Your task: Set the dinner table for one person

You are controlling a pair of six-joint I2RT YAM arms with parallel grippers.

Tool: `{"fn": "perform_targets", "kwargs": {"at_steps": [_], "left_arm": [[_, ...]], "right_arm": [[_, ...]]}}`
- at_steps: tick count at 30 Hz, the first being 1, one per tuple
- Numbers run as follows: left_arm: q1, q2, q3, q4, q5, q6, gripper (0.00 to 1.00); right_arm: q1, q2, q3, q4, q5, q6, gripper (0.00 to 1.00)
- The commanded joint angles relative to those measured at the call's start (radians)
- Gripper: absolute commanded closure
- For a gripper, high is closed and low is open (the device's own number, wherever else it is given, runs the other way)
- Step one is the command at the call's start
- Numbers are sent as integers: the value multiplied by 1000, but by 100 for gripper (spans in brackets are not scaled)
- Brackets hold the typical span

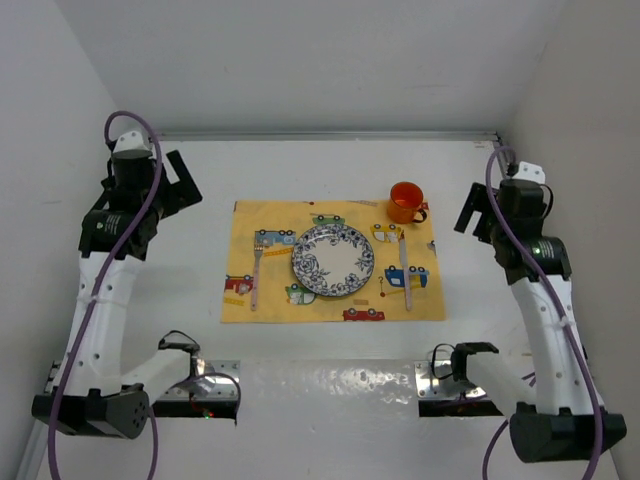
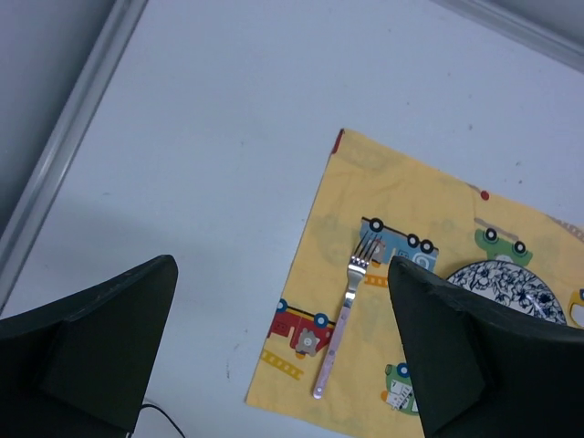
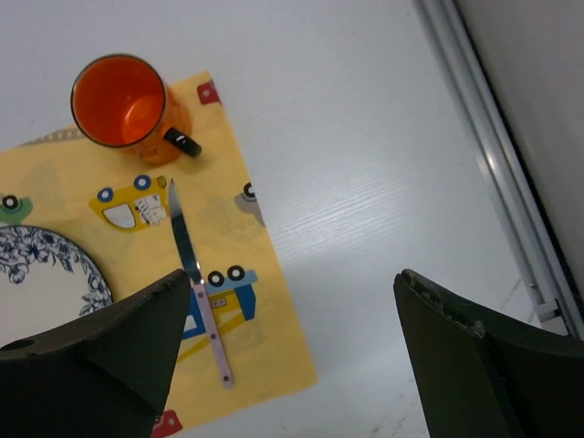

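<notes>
On the white dinner table (image 1: pixel 330 170) lies a yellow car-print placemat (image 1: pixel 278 222). A blue-patterned plate (image 1: pixel 333 260) sits at its middle, a fork (image 1: pixel 256 275) to its left, a knife (image 1: pixel 405 272) to its right, an orange mug (image 1: pixel 406 202) at the mat's far right corner. My left gripper (image 1: pixel 182 182) is open and empty, raised left of the mat; its view shows the fork (image 2: pixel 342 315) and the plate's rim (image 2: pixel 506 281). My right gripper (image 1: pixel 470 215) is open and empty, right of the mat; its view shows the knife (image 3: pixel 196 283) and mug (image 3: pixel 123 105).
Metal rails run along the table's far edge (image 1: pixel 330 135), its left edge (image 2: pixel 68 137) and its right edge (image 3: pixel 493 155). White walls close in at back and sides. Two metal base plates (image 1: pixel 215 375) with cables sit at the near edge.
</notes>
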Motion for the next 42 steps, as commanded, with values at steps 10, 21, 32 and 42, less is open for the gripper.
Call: {"fn": "perform_targets", "kwargs": {"at_steps": [10,21,32,42], "left_arm": [[-78,-6,139,-34,-118,22,0],[-84,3,136,-23,-102,25,0],[-83,20,133,-14,-80,27,0],[-83,25,135,-8,-66,27,0]], "right_arm": [[-2,-171,-3,15,156,-26,1],[-3,-186,-8,38,127,-25,1],[-3,-192,-7,40,133,-29,1],[-3,-185,-3,46,142,-22,1]]}}
